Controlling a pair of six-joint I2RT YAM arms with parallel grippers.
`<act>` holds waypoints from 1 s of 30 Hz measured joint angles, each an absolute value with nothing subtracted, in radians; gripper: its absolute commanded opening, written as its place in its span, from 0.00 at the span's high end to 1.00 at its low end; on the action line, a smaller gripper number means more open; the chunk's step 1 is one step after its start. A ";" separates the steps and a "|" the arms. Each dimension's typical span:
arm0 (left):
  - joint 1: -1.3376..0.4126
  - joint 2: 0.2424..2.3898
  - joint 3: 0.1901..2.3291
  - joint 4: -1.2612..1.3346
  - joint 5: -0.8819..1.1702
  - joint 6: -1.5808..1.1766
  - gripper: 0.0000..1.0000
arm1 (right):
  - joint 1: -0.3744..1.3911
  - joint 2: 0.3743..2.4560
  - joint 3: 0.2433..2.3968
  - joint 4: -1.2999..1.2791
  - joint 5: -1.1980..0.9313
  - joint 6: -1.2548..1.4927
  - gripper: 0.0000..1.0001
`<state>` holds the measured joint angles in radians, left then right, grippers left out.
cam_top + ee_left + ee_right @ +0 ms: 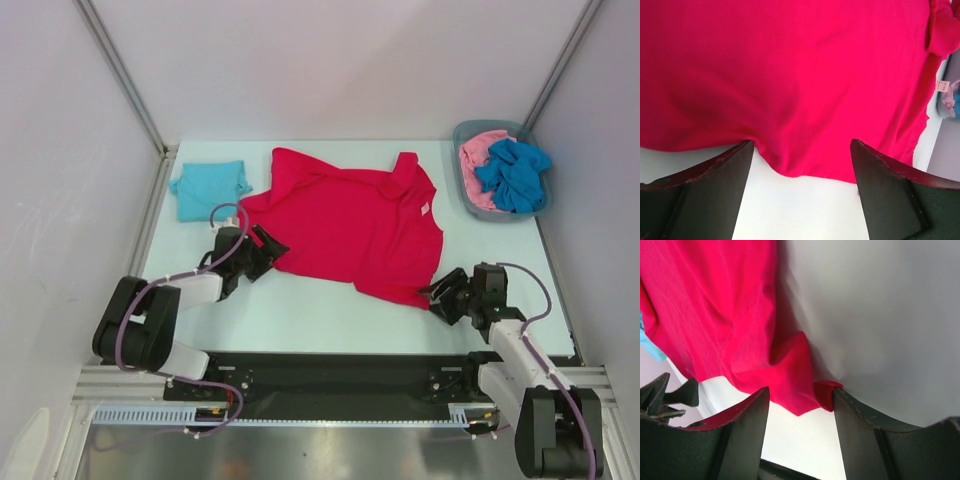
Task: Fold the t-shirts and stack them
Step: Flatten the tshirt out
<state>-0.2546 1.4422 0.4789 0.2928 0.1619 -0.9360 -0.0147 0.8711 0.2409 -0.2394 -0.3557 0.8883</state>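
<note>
A bright red t-shirt (350, 220) lies spread and rumpled across the middle of the table. A folded light teal t-shirt (210, 188) lies at the back left. My left gripper (268, 250) is open at the red shirt's left edge; in the left wrist view (802, 150) the hem (790, 165) lies between the fingers. My right gripper (437, 297) is open at the shirt's lower right corner; in the right wrist view (801, 395) that corner (795, 390) sits between the open fingers. A pink t-shirt (478, 170) and a deeper blue t-shirt (515, 175) lie crumpled in the bin.
A grey plastic bin (463, 135) stands at the back right corner. White walls with metal posts close in the table on three sides. The black rail with the arm bases runs along the near edge.
</note>
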 measured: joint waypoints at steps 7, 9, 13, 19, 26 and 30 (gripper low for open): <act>-0.296 1.495 0.505 0.332 0.160 -0.949 0.20 | 0.053 0.957 0.241 -0.117 -0.345 0.925 0.57; -0.301 1.498 0.506 0.334 0.160 -0.952 0.22 | 0.057 0.967 0.241 -0.115 -0.337 0.924 0.73; -0.303 1.498 0.505 0.326 0.157 -0.953 0.35 | 0.060 0.968 0.241 -0.122 -0.322 0.928 1.00; -0.329 1.490 0.485 0.270 0.152 -0.953 0.83 | 0.062 0.938 0.241 -0.151 -0.308 0.931 1.00; -0.359 1.414 0.464 0.169 0.140 -0.941 1.00 | 0.064 0.824 0.275 -0.245 -0.273 0.925 1.00; -0.379 1.321 0.456 0.119 0.133 -0.941 1.00 | 0.064 0.785 0.317 -0.282 -0.266 0.922 1.00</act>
<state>-0.3794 1.3212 0.4561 0.1192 0.1333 -0.9413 0.0643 0.7849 0.3172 -0.2821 -0.2657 0.9222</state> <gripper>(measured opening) 0.012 0.033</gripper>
